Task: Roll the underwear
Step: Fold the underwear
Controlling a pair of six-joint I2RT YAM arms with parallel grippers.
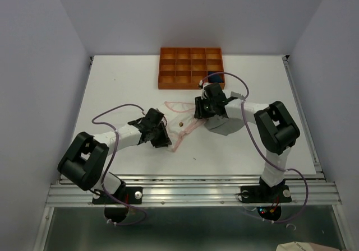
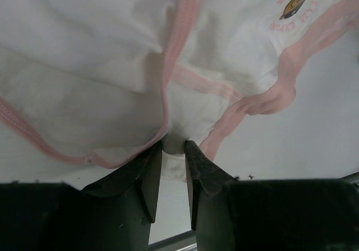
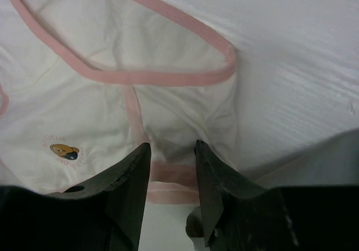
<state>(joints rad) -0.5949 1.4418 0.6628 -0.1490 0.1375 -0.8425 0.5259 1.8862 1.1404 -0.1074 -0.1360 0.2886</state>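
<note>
A white table [image 1: 112,83] filled the middle of the top view, closed in on three sides by plain, pale lilac-grey panels: a back wall [image 1: 190,15] at 12 o'clock, a left wall [image 1: 33,94] at 9 and a right wall [image 1: 336,66] at 3. A ribbed metal rail [image 1: 190,190] ran along the table's edge at 6 o'clock. Below it lay a dull grey-green floor [image 1: 196,228]. The light was soft and even, with only faint shadows.
</note>
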